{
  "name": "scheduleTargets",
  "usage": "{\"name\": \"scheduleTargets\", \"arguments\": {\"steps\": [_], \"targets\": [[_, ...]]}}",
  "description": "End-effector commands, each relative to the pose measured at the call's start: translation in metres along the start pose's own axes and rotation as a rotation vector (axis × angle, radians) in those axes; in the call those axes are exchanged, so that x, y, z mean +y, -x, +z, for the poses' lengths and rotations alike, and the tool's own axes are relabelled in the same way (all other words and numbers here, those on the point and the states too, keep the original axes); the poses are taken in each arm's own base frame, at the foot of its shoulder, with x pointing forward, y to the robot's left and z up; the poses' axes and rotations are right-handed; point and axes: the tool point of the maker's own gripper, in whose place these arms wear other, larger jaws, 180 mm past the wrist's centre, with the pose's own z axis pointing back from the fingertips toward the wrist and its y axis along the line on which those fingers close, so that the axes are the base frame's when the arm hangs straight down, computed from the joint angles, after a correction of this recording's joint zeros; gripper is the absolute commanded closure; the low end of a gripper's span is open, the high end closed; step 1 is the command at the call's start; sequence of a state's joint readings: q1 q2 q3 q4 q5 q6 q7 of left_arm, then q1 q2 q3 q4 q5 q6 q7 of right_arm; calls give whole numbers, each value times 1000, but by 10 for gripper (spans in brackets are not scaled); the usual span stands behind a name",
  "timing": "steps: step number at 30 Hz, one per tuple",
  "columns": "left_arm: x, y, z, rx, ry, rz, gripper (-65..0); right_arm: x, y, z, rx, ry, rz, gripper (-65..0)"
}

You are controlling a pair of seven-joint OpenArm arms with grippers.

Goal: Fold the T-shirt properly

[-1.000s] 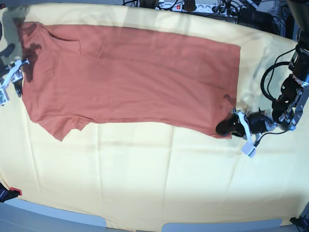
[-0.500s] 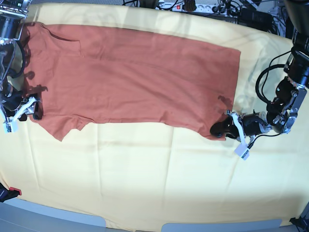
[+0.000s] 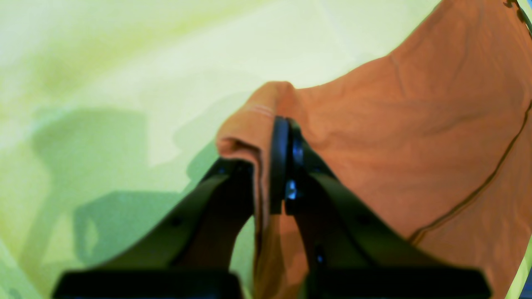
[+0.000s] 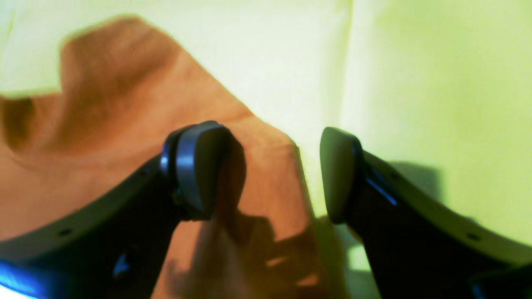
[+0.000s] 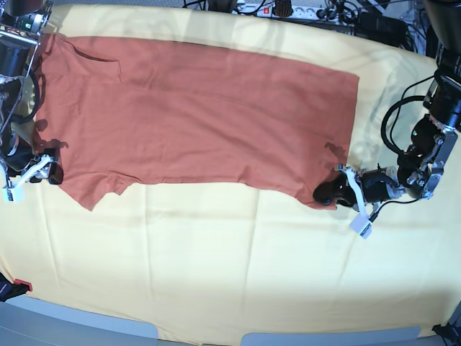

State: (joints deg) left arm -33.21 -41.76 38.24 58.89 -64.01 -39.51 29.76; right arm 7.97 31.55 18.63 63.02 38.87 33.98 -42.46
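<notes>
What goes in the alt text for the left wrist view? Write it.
The left end effector is shut on a bunched corner of the rust-orange T-shirt, with a fold of fabric pinched between its black fingers. Pale yellow cloth fills the background.

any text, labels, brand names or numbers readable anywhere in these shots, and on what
None can be read.
T-shirt: plain, no print or label showing.
Yellow cloth: plain.
Power strip at the far edge: any markings too small to read.
Left tool and right tool: black, blurred, no lettering visible.
</notes>
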Motion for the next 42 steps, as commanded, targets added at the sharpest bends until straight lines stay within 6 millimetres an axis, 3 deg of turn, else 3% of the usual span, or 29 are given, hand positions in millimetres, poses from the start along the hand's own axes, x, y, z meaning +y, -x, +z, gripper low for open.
{"name": "scheduleTargets", "arguments": {"steps": [1,5,7,15,30,37,42], "targets": [[2,-25,8,-64,-2,-25,0,1,-15,7,-24,-31,20,-403],[2,-25,8,-64,-2,-25,0,17,-16,6,-38,-110,18,-401],[2,-25,8,-63,-2,-25,0,19,-16,6,-40,-120,31,-364],[2,-25,8,-64,-2,-25,0,14,-32,10,-103,-110,39,-5],[18,-29,9,-71,-100,-192,0,5,-41,11,-145,-52,98,0],[25,-39,7,-76,-146,-230,0,4,-56,11,-168,-40,119,0],[32,-39,8,-68,-186,-259,0,-1,-50,10,-135,-13,148,0]]}}
